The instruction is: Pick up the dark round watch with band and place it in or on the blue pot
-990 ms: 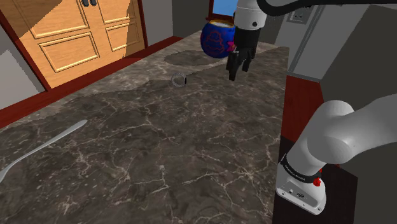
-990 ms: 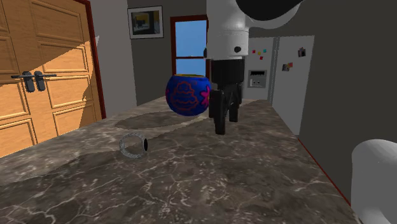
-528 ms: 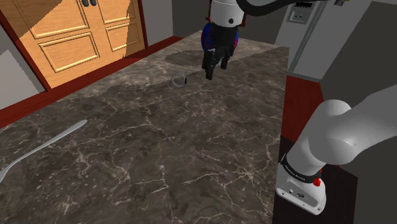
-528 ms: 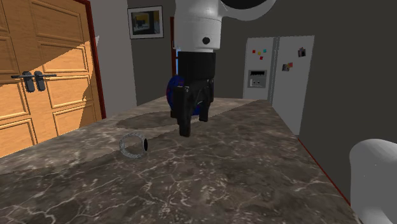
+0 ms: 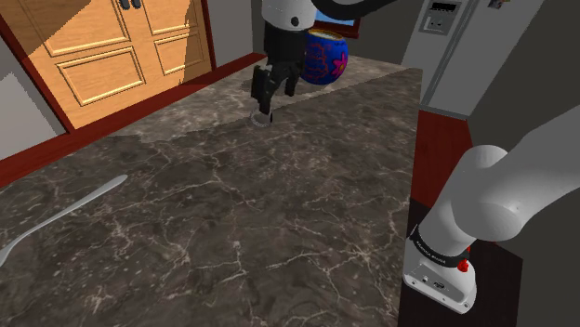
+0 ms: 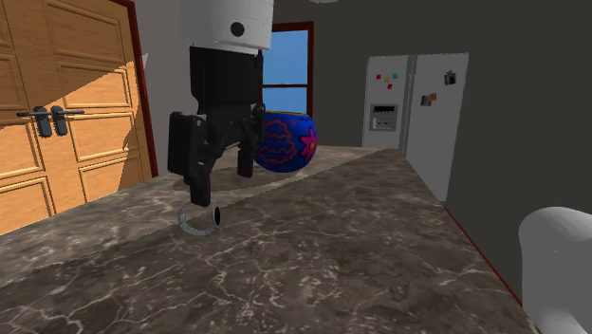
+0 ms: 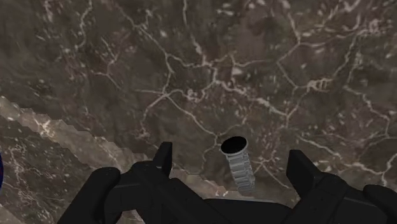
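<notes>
1. Looked like the approach step, honestly: hung the gripper (image 5: pixel 276 98) just above the watch (image 5: pixel 261 117) in the upper middle of the shoulder view, without touching it.
2. Had the fingers spread wide and carried nothing, so left plenty of room for the drop.
3. Judging from that, needed to come straight down, centre the band between the pads, and close across the loop's narrow width rather than along its length.
4. Also needed to go really low, nearly onto the marble counter (image 5: pixel 232 214), without jamming the tips into the stone. Looked like a small, light ring, so probably prone to skidding or rolling if nudged from one side first.
5. In the wrist view, found the watch (image 7: pixel 240 167) lying between the two fingers of the gripper (image 7: pixel 230 162), roughly midway, touching neither, with the dark round face pointing away from the hand.
6. In the second exterior view, spotted the watch (image 6: pixel 199 219) at lower left of centre, right under the nearer tip of the gripper (image 6: pixel 223 180).
7. Saw the blue pot (image 6: pixel 285 142) sitting further back near mid-frame, well apart from the watch.
</notes>
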